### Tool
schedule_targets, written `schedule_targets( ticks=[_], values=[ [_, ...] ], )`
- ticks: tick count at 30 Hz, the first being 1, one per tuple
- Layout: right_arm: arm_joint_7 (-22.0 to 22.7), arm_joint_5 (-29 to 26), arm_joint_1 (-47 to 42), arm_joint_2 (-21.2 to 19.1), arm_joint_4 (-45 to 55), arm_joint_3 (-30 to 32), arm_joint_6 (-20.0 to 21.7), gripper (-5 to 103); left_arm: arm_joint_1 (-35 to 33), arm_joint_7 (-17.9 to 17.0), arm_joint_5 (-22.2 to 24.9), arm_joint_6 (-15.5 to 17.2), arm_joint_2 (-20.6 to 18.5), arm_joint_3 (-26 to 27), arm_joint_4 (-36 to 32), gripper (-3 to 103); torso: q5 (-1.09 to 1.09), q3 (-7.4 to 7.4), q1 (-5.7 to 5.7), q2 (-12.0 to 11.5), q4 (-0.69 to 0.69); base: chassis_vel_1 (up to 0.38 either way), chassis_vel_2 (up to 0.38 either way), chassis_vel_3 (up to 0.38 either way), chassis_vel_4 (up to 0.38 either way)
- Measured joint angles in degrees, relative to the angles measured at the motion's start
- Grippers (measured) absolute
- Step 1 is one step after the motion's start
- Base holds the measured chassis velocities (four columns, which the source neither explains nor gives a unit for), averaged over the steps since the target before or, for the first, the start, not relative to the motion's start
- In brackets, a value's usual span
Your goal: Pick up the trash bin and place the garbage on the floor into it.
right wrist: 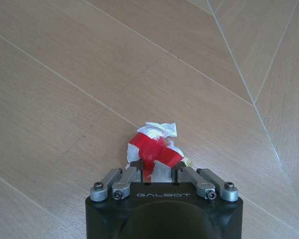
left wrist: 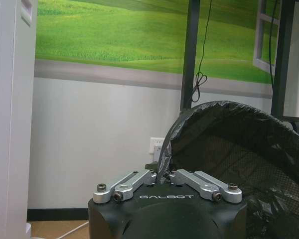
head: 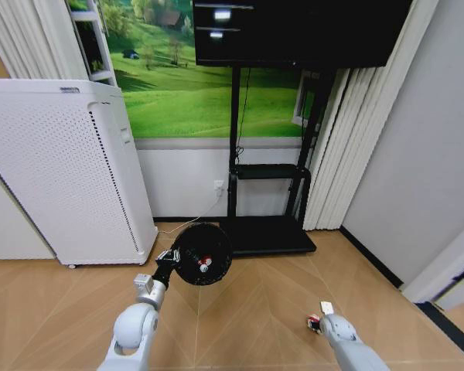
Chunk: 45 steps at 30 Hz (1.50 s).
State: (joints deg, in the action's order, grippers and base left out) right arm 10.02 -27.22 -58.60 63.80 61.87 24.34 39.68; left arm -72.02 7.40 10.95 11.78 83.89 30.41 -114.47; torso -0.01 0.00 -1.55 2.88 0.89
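Right gripper [right wrist: 150, 172] at 5 o'clock, jaws closing on packet [right wrist: 154, 149] on floor [right wrist: 65, 74]. Left gripper [left wrist: 159, 180] at 7 o'clock, jaws pinching bin [head: 202, 253] rim, bin lifted, mouth tilted toward camera.

The round black mesh trash bin [head: 202, 253], lined and tipped mouth-forward, holds red items; a crumpled red-and-white packet [right wrist: 155, 152] rests on the parquet floor [head: 263, 309], near right.

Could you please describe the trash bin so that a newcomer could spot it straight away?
Start at the tall white perforated appliance on the robot's left; just right of its base, above the floor, the left claw holds the trash bin by its rim. It is small, round, black mesh, with a red item inside.
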Motion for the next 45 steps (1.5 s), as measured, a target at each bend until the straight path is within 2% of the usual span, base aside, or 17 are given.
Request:
schedule_targets(
  ticks=[4,18,20,26,34,36,41,45],
  values=[
    [-0.2,0.2,0.1,-0.1,-0.3,-0.1,-0.4,20,0.3,0.0,0.0,0.0,0.0,0.0,0.3,3,0.00,0.00,0.00,0.0,0.00,0.000,0.000,0.000,0.000],
    [-0.2,0.5,0.1,0.5,-0.2,0.3,-0.7,20,0.5,0.2,0.1,-0.1,0.1,0.2,0.8,3,0.00,0.00,0.00,0.0,0.01,0.000,0.000,0.000,0.000],
    [0.4,0.4,0.1,0.6,1.2,1.5,-2.1,20,0.4,0.2,0.1,-0.2,0.1,0.1,0.9,3,0.06,0.01,0.00,0.0,0.00,0.000,0.000,0.000,0.000],
    [1.2,-1.1,-0.2,-1.9,8.2,4.7,-4.6,20,0.6,0.0,0.0,-0.2,0.3,-0.9,1.5,3,0.01,0.00,0.00,0.0,0.02,0.000,0.000,0.000,0.000],
    [2.4,-1.2,0.9,-1.7,13.0,8.3,-8.4,20,0.7,-0.4,0.1,-0.4,0.4,-0.1,2.8,3,0.01,0.00,0.00,0.0,0.00,0.000,0.000,0.000,0.000],
    [1.4,-1.2,0.9,-1.3,16.3,10.6,-10.5,20,1.0,-0.7,2.1,-0.4,0.2,1.3,3.3,3,0.01,0.01,0.00,0.0,0.00,0.000,0.000,0.000,0.000],
    [-0.6,-1.6,0.0,-0.3,20.6,12.9,-12.4,20,2.0,-1.0,3.4,-0.4,0.0,2.8,4.6,3,0.00,0.00,0.00,0.0,0.01,0.000,0.000,0.000,0.000],
    [-3.4,-2.3,-1.1,2.2,25.7,14.3,-15.3,20,2.6,-1.5,5.8,0.1,-1.9,2.8,6.0,3,0.00,0.00,0.00,0.0,0.00,0.000,0.000,0.000,0.000]
  ],
)
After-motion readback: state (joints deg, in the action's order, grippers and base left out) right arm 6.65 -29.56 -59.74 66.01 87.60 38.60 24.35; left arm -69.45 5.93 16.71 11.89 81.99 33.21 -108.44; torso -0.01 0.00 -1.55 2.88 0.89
